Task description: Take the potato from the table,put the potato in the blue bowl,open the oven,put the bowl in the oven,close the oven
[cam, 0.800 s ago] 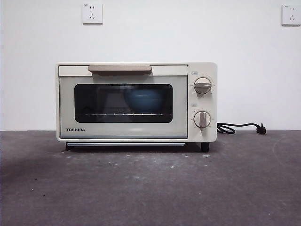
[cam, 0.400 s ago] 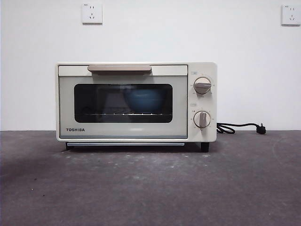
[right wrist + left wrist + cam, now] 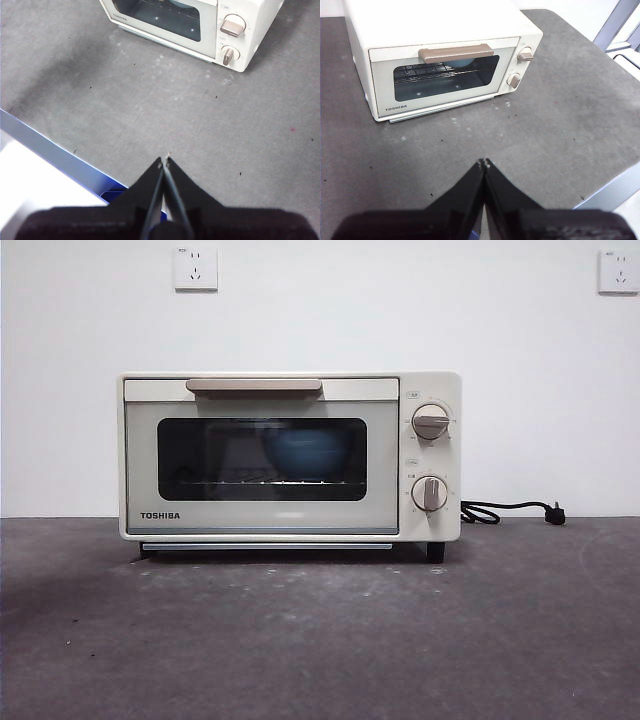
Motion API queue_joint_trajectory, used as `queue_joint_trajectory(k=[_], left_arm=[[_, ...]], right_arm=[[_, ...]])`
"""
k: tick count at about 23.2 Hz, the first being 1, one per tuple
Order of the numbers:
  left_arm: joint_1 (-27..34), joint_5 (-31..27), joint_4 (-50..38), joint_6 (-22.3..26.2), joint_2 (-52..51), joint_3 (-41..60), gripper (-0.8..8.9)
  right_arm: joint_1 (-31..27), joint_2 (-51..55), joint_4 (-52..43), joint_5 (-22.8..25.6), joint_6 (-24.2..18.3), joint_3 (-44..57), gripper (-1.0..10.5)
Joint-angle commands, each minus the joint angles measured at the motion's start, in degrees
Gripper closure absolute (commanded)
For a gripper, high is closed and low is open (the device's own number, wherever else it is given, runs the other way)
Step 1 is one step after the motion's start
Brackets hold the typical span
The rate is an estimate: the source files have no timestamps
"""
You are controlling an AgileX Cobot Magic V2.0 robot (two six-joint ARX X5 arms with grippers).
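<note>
The cream oven [image 3: 290, 457] stands on the dark grey table [image 3: 320, 640] with its door closed and the beige handle [image 3: 254, 386] up. Through the dark glass the blue bowl [image 3: 305, 453] rests on the wire rack; a sliver of the bowl [image 3: 462, 63] also shows in the left wrist view. The potato is hidden. My left gripper [image 3: 484, 163] hangs shut above bare table, well in front of the oven [image 3: 440, 55]. My right gripper [image 3: 165, 160] is also shut and empty, back from the oven [image 3: 200, 25] near the table's edge. Neither arm appears in the front view.
A black power cord [image 3: 510, 511] lies behind the oven on the right. Two wall sockets [image 3: 196, 268] sit high on the white wall. A blue-edged table border [image 3: 55, 155] runs beside my right gripper.
</note>
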State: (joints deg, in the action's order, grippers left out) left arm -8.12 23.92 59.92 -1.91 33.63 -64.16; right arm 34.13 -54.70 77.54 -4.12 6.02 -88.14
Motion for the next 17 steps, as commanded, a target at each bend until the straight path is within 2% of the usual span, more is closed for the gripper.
queue_joint_trajectory(k=[1,13,17], left_arm=[[-0.17,0.07,-0.15,0.63,-0.02,0.09,8.18],[-0.15,-0.02,-0.15,0.68,-0.02,0.09,8.18],[-0.15,-1.33,-2.91,5.40,-0.02,0.11,8.18]], right_arm=[[0.11,0.50,0.81,-0.02,0.52,0.00,9.5],[0.11,2.29,0.81,-0.02,0.52,0.00,9.5],[0.11,2.95,0.79,-0.02,0.55,0.00,9.5]])
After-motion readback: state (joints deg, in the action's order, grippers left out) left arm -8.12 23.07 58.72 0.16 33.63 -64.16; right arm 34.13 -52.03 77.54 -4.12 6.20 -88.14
